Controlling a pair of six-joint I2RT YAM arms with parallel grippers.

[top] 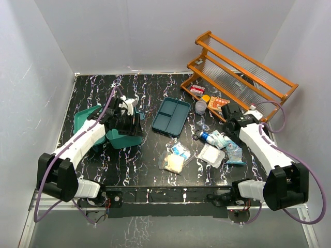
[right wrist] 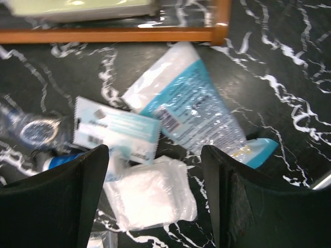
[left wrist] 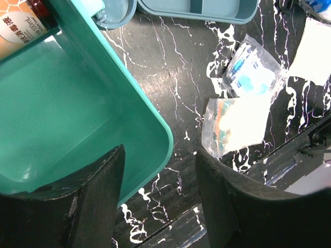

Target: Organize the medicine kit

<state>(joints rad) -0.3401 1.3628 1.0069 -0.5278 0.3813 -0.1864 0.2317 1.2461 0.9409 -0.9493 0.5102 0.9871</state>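
Note:
The medicine kit [top: 124, 138] is a teal box standing open at the left, with its lid [top: 85, 119] laid back. In the left wrist view its inside [left wrist: 77, 103] looks bare apart from a bottle with an orange label [left wrist: 20, 26] at the far corner. My left gripper [top: 129, 123] [left wrist: 160, 150] is open and empty above the kit's near rim, one finger over the inside and one over the table. My right gripper [top: 227, 114] [right wrist: 155, 150] is open and empty above a white gauze packet [right wrist: 150, 199] [top: 211, 154].
A dark blue divided tray [top: 173, 116] [left wrist: 207, 8] lies mid-table. An orange tiered rack [top: 243, 67] [right wrist: 129, 33] stands back right. Loose packets [top: 176, 157] [left wrist: 248, 70], a blue-and-white pouch [right wrist: 191, 108] [top: 234, 152], a blue tube [top: 207, 137] and small boxes [top: 218, 102] lie scattered.

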